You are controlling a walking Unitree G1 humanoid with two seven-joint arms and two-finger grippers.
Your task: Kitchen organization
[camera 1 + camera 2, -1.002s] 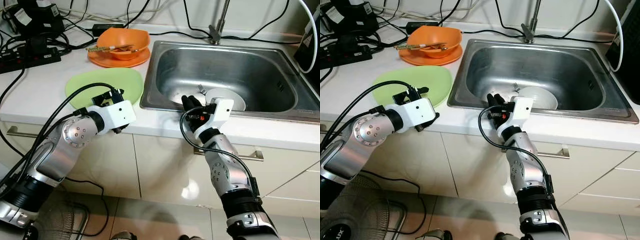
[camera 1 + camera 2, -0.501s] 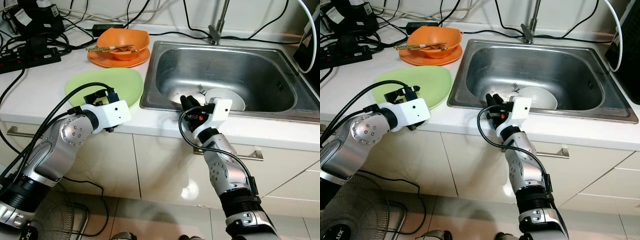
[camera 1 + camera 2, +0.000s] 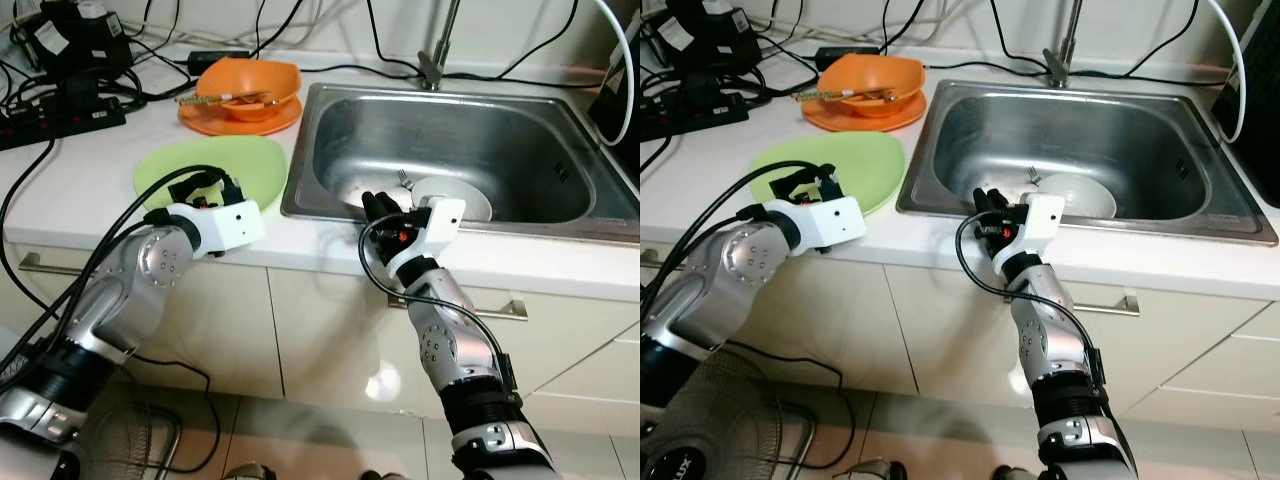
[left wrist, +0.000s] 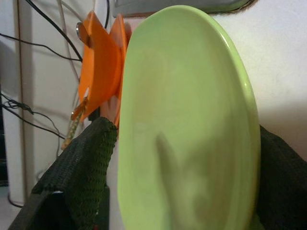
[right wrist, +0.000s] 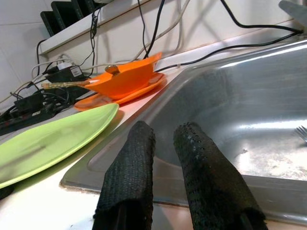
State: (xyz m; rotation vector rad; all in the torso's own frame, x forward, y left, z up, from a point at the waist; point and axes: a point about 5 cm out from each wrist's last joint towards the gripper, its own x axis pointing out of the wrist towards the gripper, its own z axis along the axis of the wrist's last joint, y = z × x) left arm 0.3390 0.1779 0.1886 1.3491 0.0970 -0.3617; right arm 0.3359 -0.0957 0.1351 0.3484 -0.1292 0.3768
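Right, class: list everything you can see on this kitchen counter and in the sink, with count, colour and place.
Flat green plate: 1, light green, counter left of sink.
Orange bowl: 1, on orange plate, back of counter; utensils lie across it.
Steel sink: 1, silver, centre.
White plate: 1, white, in sink.
Black cables: several, back left.
Left pincer: open, straddling green plate's near edge.
Right pincer: black, at sink's front rim.

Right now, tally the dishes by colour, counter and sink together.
Green: 1, green plate on the counter
Orange: 2, orange bowl on orange plate
White: 1, white plate in the sink
Total: 4
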